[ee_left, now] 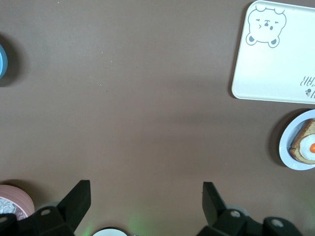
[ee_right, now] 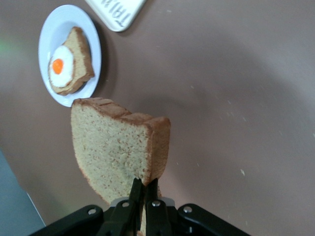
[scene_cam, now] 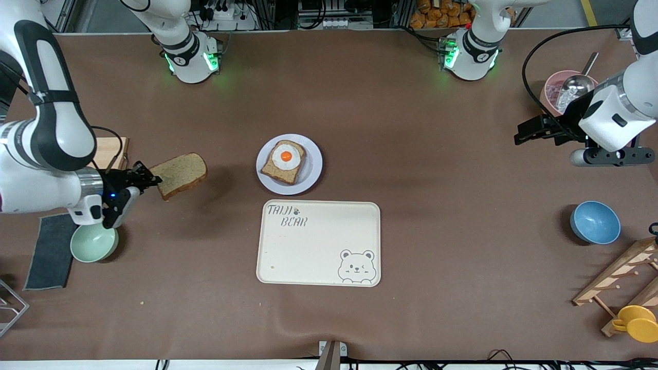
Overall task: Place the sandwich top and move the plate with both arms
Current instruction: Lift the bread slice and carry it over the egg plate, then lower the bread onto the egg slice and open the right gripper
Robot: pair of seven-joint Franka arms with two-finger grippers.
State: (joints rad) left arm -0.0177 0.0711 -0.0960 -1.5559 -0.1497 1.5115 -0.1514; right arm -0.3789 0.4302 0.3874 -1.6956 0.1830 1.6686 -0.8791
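My right gripper (scene_cam: 154, 179) is shut on the sandwich top (scene_cam: 181, 174), a plain brown bread slice, and holds it by one edge in the air toward the right arm's end of the table. The right wrist view shows the fingers pinching the slice (ee_right: 118, 152). The plate (scene_cam: 311, 172) sits mid-table and carries a bread slice with a fried egg (scene_cam: 284, 160); both show in the right wrist view (ee_right: 51, 34). My left gripper (scene_cam: 520, 134) is open and empty, held up over bare table at the left arm's end. Its wrist view shows the plate (ee_left: 288, 147) at the edge.
A cream bear tray (scene_cam: 318, 242) lies just nearer the camera than the plate. A green bowl (scene_cam: 93, 243) and grey cloth (scene_cam: 50, 252) lie under the right arm. A blue bowl (scene_cam: 595, 222), pink bowl with scoop (scene_cam: 558, 87), wooden rack (scene_cam: 619, 280) and yellow cup (scene_cam: 637, 324) stand at the left arm's end.
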